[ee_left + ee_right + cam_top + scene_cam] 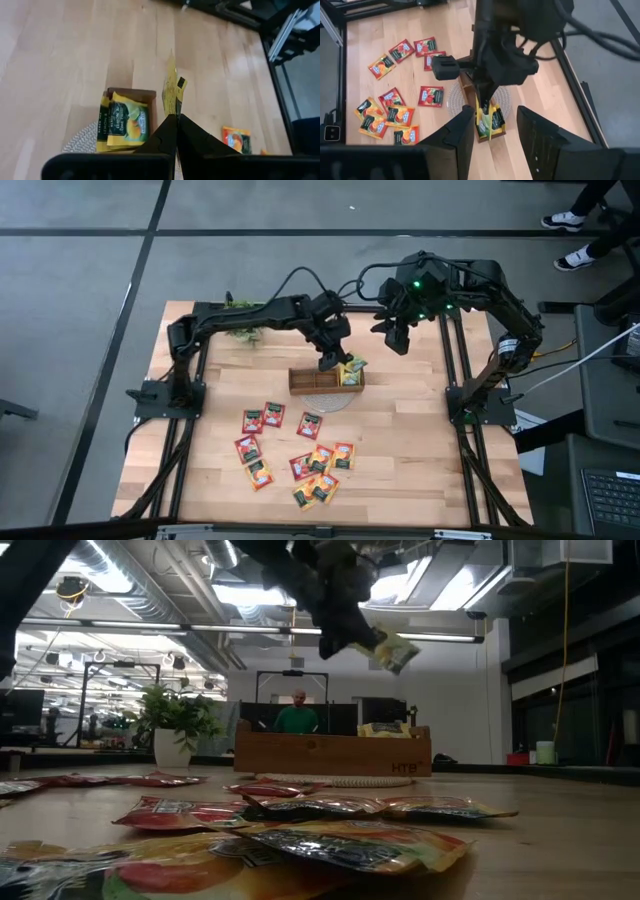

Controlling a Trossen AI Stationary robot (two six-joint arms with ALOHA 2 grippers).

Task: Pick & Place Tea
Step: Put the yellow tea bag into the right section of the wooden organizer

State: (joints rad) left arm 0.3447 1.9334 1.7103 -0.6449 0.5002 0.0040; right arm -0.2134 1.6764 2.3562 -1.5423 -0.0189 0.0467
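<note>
My left gripper (331,360) hangs over the brown wooden tray (312,383), shut on a yellow-green tea sachet (172,89). In the low view that sachet (393,650) is up in the air above the tray (333,752). More yellow-green sachets (125,122) lean inside the tray's right end compartment. Several red and orange sachets (298,452) lie flat on the table nearer the front. My right gripper (400,332) waits open, high above the table's far right, touching nothing. My left gripper pinches the yellow-green sachet by one edge (173,111) between its two fingers. The fingers slant downward from the table's far left. The sachet sticks out beyond the fingertips, seen edge-on, lifted clear above the tray's right end.
The tray sits on a round woven mat (326,403). A small potted plant (243,332) stands at the table's far left. Bare wood lies right of the tray and sachets. A person (297,716) is in the room beyond the table.
</note>
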